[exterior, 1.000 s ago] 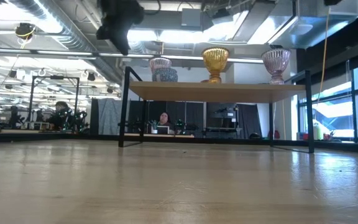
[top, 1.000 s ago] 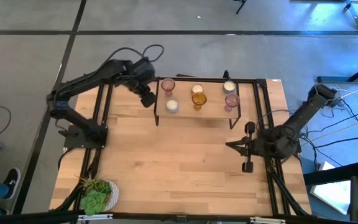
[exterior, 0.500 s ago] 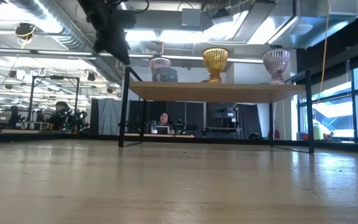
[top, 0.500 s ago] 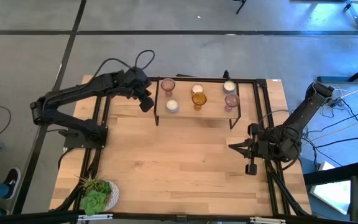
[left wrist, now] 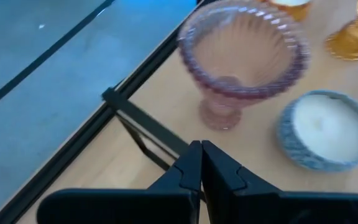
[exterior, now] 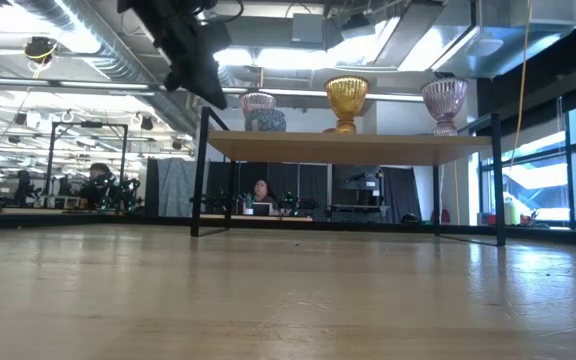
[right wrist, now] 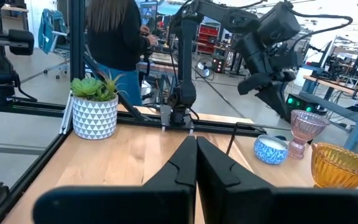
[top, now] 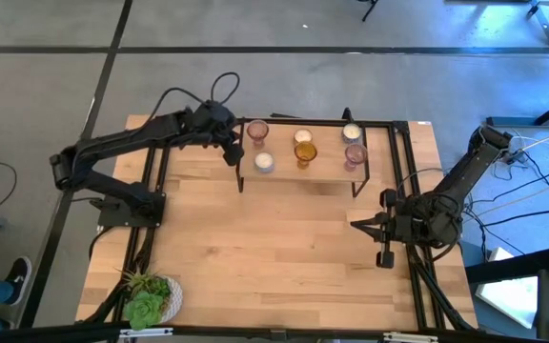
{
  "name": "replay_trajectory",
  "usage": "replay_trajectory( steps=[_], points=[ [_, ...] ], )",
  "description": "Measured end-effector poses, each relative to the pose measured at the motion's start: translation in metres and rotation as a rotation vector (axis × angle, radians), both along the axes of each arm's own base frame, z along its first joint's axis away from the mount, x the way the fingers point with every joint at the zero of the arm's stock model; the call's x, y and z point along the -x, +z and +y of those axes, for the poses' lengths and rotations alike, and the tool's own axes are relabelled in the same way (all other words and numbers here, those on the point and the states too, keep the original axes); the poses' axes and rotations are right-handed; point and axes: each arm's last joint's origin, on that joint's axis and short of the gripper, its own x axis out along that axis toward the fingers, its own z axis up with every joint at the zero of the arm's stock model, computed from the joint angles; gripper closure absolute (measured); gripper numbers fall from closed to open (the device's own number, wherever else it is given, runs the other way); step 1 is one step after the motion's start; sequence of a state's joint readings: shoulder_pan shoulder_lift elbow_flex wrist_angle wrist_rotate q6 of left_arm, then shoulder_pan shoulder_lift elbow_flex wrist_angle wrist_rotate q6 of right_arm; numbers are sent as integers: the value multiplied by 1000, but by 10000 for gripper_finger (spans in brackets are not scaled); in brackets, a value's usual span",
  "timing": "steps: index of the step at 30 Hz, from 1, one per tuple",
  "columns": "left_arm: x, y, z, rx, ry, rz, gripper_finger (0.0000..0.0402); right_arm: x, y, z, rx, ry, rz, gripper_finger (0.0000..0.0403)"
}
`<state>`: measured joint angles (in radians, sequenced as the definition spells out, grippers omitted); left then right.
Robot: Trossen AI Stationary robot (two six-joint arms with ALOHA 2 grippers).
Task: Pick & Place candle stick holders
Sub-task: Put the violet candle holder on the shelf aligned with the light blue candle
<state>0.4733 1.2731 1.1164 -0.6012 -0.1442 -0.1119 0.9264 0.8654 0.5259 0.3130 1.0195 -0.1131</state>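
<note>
Six small candle stick holders stand on a raised wooden shelf (top: 303, 173) at the table's far side: a pink one (top: 257, 131), a whitish one (top: 263, 161), a cream one (top: 302, 136), an amber one (top: 304, 152), a cream one (top: 351, 132) and a pink one (top: 355, 153). My left gripper (top: 232, 152) is shut and empty, hovering just off the shelf's left end. In the left wrist view (left wrist: 201, 167) it points at the pink holder (left wrist: 241, 56) and the whitish one (left wrist: 319, 137). My right gripper (top: 355, 225) is shut and empty, high at the table's right.
The shelf's black metal frame (left wrist: 142, 121) runs under my left gripper's fingers. A green plant in a white pot (top: 149, 297) stands at the near left corner. A person (right wrist: 114, 31) stands beyond the table. Bare wood (top: 274, 248) lies between the shelf and the near edge.
My left gripper has moved a little toward the shelf's left end and slightly down, staying shut, while its arm's elbow has swung toward the table's left. The holders have not moved.
</note>
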Motion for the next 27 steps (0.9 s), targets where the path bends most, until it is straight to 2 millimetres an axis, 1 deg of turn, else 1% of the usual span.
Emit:
replay_trajectory(
  steps=[5,12,19,27],
  points=[
    [-1,-6,9,17,24,12,400,0,0,0,0,3,0,398],
    [-11,-21,16,49,-3,61,400,0,0,0,3,3,0,398],
    [-21,-24,20,42,-28,9,400,0,0,0,5,3,0,398],
    [-24,-22,21,44,-47,-23,400,0,0,0,6,4,0,398]
  ],
)
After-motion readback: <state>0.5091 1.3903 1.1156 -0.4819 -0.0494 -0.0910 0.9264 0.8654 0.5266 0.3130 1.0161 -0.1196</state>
